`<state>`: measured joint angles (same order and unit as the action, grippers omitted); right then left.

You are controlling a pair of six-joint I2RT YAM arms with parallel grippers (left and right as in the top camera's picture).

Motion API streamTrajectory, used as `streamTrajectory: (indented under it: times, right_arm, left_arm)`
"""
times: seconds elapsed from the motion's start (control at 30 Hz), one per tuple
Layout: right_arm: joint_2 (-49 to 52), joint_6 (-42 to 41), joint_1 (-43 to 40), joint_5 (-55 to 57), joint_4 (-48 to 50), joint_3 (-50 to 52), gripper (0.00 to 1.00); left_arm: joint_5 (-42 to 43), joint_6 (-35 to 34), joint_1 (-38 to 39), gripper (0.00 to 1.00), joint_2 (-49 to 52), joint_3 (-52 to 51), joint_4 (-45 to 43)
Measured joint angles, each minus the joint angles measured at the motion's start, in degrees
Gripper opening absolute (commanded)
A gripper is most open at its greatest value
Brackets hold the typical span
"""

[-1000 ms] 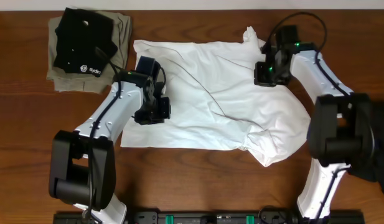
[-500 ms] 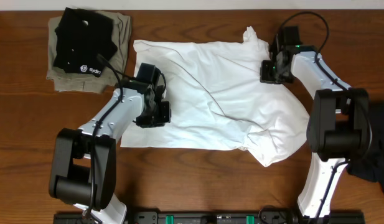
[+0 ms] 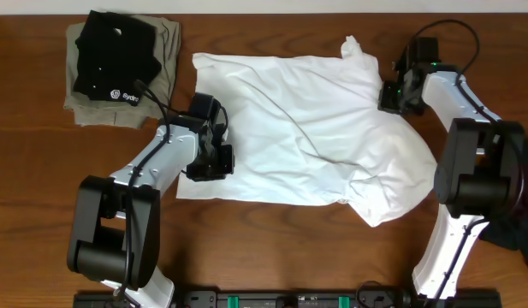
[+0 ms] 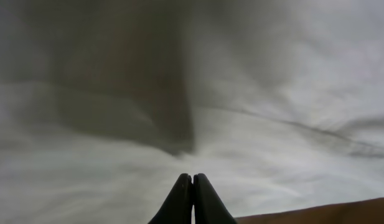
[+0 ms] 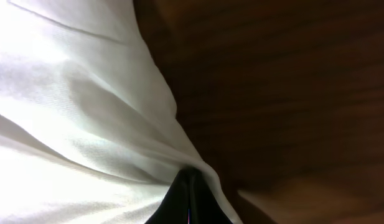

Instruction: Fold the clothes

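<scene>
The white T-shirt (image 3: 306,128) is spread, wrinkled and not yet folded, across the middle of the table (image 3: 264,248), with a sleeve crumpled at the near right; the right gripper (image 3: 392,96) is clenched on a pinch of cloth at the shirt's far right edge, the fabric being seen to bunch into its tips; the left gripper (image 3: 214,164) is closed tight at the shirt's left edge, though whether cloth is caught between its jaws cannot be told

A thin pinch could be lost if the cloth is drawn taut between the arms; should only one layer be held, the layer beneath could be left behind and the fold skewed; the crumpled sleeve may be trapped inside any fold

No container is seen; a folded black shirt (image 3: 114,56) is stacked on a khaki garment (image 3: 165,64) at the far left corner, well apart from the work
</scene>
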<state>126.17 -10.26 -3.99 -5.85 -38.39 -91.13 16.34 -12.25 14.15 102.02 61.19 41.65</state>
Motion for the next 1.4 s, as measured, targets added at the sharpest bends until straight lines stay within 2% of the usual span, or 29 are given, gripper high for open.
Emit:
streamTrajectory:
  times: [0.23, 0.37, 0.6, 0.7, 0.9, 1.0, 1.2, 1.4]
  right_arm:
    - [0.5, 0.9, -1.8, 1.0, 2.6, -0.3, 0.01]
    - [1.5, 1.7, -1.8, 3.8, -0.7, -3.5, 0.01]
    - [2.6, 1.7, -2.3, 7.0, -16.4, -19.4, 0.01]
    - [2.6, 0.4, -2.8, 7.2, -26.6, -28.3, 0.01]
    - [2.3, 2.8, -3.0, 2.8, -35.3, -33.5, 0.01]
    - [2.3, 4.5, -2.8, 0.9, -33.2, -30.5, 0.01]
    - [2.4, 5.7, -2.8, -3.8, -21.9, -20.3, 0.01]
    - [2.4, 5.7, -2.8, -6.4, -13.3, -14.6, 0.01]
  left_arm:
    - [0.0, -1.2, 0.0, 0.06, 0.0, -1.5, 0.0]
    - [0.0, -1.6, 0.0, 0.06, 0.0, -1.6, -0.1]
    - [0.0, -1.7, 0.0, 0.06, 0.0, -1.6, -0.2]
    - [0.0, -1.7, 0.0, 0.06, 0.0, -1.6, -0.2]
    - [0.0, -1.7, 0.0, 0.06, 0.0, -1.6, -0.5]
    - [0.0, -1.8, 0.0, 0.07, 0.0, -1.6, -0.7]
    - [0.0, -2.4, 0.0, 0.07, 0.0, -1.6, -0.7]
    - [0.0, -2.6, 0.0, 0.07, 0.0, -1.6, -0.9]
